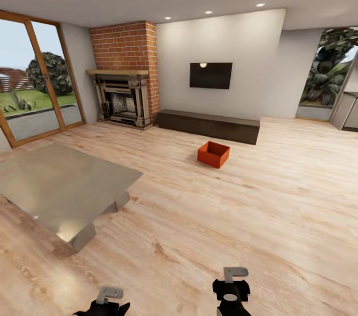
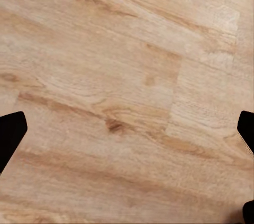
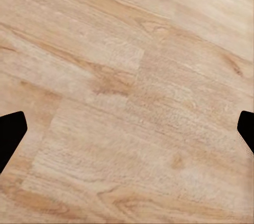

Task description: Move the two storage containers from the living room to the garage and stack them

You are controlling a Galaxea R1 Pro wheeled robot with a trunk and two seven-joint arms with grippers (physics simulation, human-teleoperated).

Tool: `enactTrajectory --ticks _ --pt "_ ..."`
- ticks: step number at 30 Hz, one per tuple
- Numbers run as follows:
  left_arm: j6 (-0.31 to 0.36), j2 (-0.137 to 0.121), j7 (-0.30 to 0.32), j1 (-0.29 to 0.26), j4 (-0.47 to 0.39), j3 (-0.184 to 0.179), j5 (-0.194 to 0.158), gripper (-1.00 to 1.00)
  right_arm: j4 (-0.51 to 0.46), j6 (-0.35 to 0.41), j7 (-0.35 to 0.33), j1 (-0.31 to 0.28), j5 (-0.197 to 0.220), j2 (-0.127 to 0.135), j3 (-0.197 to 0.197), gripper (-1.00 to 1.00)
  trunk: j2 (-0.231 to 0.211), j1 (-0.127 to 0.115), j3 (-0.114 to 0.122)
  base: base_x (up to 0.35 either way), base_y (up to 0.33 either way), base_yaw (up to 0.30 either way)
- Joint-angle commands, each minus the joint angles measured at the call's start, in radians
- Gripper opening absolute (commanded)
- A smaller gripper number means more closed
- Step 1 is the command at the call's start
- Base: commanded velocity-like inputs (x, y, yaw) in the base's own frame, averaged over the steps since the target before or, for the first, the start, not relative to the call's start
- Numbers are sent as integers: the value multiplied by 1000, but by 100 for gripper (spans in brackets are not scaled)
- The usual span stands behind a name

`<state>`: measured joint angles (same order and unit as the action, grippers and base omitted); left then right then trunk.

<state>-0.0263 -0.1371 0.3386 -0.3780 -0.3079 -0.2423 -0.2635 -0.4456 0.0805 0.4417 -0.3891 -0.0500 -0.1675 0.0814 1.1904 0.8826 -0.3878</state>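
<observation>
Beyond both wide-open jaws, one storage container point(image 1: 214, 154) sits upright, long axis running toward the cabinet point(image 1: 209, 125).

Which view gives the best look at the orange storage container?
The head view: the storage container sits whole on the wood-plank floor before the dark cabinet. Both wrist views look down at bare planks between open fingertips.

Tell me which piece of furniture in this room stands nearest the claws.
The low grey table at the left, just ahead of the left claw. The long dark cabinet and the brick fireplace stand farther off against the far wall.
</observation>
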Motion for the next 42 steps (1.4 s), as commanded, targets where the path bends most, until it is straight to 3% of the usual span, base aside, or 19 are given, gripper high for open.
enactTrajectory --ticks 1,26,42 --pt "-3 -1 1 -1 1 -8 -10 100 -1 8 6 0 -5 0 5 100 1 1 -1 299 -162 0" --pt "-4 0 -21 -1 1 -8 -9 100 -1 8 6 0 -5 0 5 100 1 1 -1 308 -125 0" --pt "-4 1 -26 -1 1 -8 -8 100 -1 8 6 0 -5 0 6 100 1 1 -1 280 -220 0"
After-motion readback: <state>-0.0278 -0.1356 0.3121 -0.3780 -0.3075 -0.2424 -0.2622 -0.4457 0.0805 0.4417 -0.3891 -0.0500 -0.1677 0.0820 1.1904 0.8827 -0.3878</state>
